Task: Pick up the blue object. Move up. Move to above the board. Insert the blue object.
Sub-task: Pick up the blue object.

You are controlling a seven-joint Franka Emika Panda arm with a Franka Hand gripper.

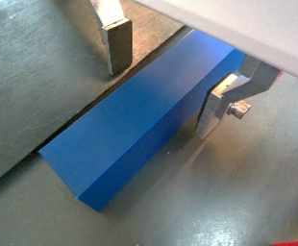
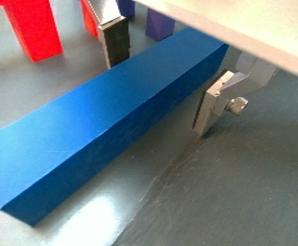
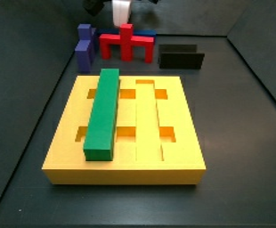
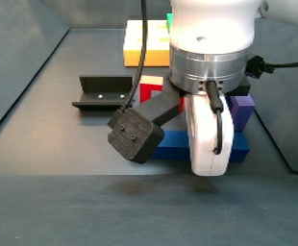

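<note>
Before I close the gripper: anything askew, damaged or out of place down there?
Nothing stands out. The gripper is open, its fingers on either side of the blue object, which lies flat and intact on the floor. The green bar sits straight in the board, and the fixture stands apart.

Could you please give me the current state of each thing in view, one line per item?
gripper: open, fingers either side of the blue object, down by the floor.
blue object: lying flat on the floor, not lifted.
board: flat on the floor, blue object not inserted.
green bar: lying lengthwise in a groove of the board.
red pronged piece: standing upright behind the board.
fixture: standing on the floor, nothing in it.
</note>
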